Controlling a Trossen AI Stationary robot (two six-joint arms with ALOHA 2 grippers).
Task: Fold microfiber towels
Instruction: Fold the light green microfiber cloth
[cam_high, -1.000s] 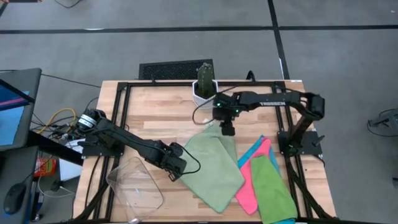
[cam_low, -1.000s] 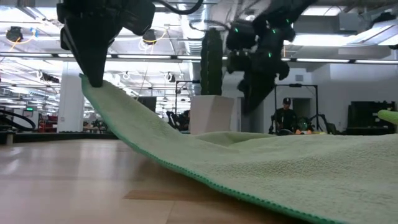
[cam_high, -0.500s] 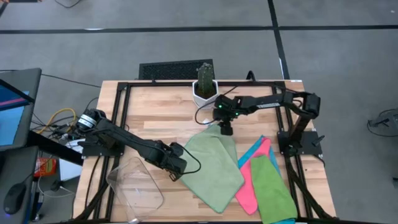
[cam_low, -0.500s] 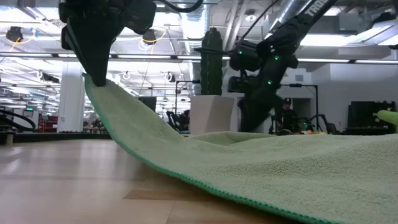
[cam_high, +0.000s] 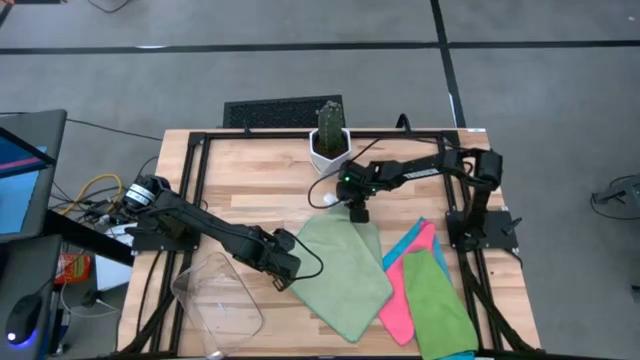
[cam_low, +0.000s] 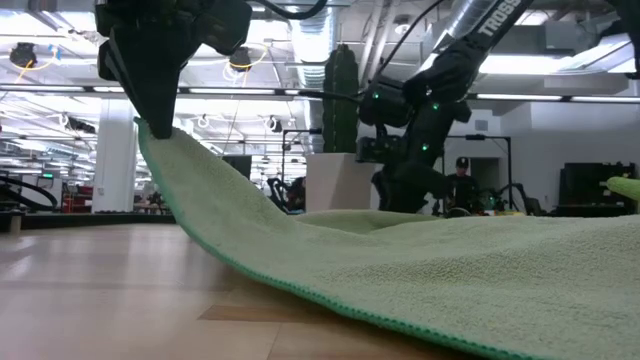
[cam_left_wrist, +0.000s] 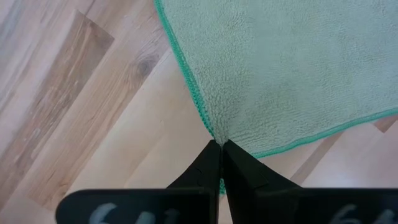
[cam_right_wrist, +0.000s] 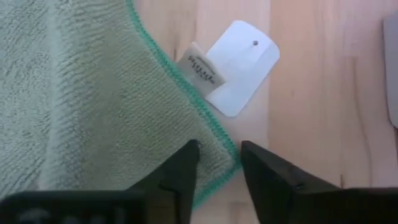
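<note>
Cactus pot beside green towel; bin near.

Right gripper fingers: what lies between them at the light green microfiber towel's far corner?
The right wrist view shows the light green microfiber towel's teal-edged corner between the right gripper's open fingers.

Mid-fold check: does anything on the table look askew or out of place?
The clear plastic bin sits near the table's front-left edge. Pink and blue towels lie in a messy, crooked pile. The green towel being folded still has a white hang tag attached at the corner by the right hand.
</note>
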